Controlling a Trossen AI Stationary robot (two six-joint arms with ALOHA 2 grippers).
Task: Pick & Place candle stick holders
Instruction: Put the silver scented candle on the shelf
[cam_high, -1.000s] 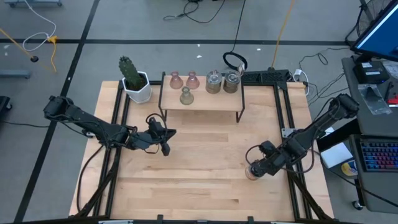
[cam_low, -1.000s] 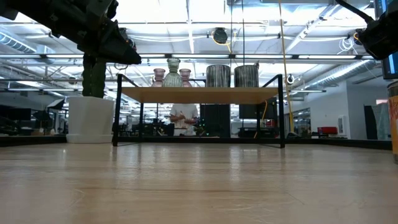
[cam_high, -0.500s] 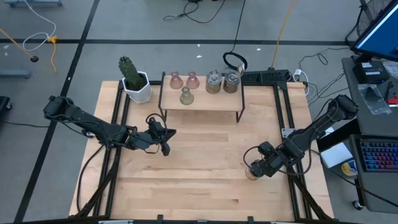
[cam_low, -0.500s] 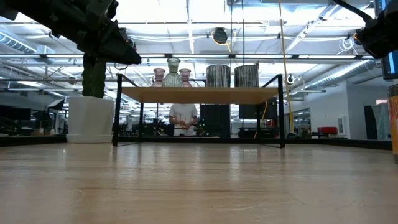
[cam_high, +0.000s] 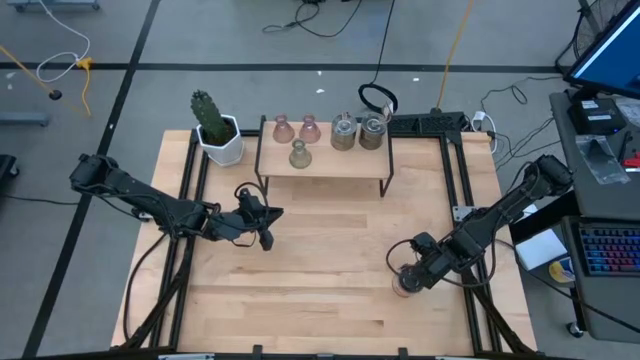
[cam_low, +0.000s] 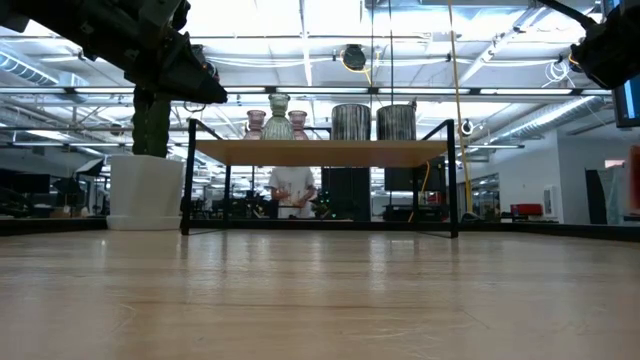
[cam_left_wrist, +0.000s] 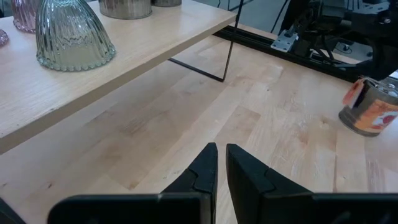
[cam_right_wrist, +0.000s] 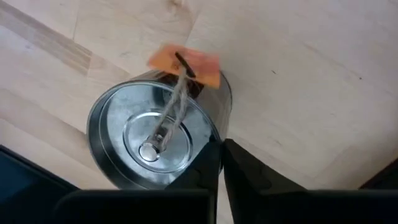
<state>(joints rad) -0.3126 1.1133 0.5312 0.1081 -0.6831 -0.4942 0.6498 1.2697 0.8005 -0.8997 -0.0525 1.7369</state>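
Table (cam_high: 330, 290): light wood, black rail frame. Shelf (cam_high: 322, 160) stands at its far edge and serves as landmark.

Cactus (cam_high: 213, 122) just left of the shelf; not part of the task.

On the shelf: two pink holders (cam_high: 283, 127) at the back left, green holder (cam_high: 298, 154) in front of them, two silver holders (cam_high: 344, 132) at the back right. Five placed.

Sixth holder, the tin (cam_right_wrist: 158, 134), sits on the table well in front of the shelf, toward its right end. Upright, open top, twine and an orange tag (cam_right_wrist: 186, 65) on its far side.

Right gripper (cam_high: 407, 277) is at the tin, fingers pressed together over the rim nearest it. From the right wrist view they appear pinched on the rim wall, but I cannot confirm the grip.

Left gripper (cam_high: 262, 233) waits in front of the shelf's left end, fingers nearly together, holding nothing.

Judgement, step in hand: lift the tin to the shelf. A thin rim pinch lets the tin swing, so lift straight and slowly, keep it level, clear the shelf edge before moving in, and set it down beside the silver pair without bumping them. Check the tag does not snag.
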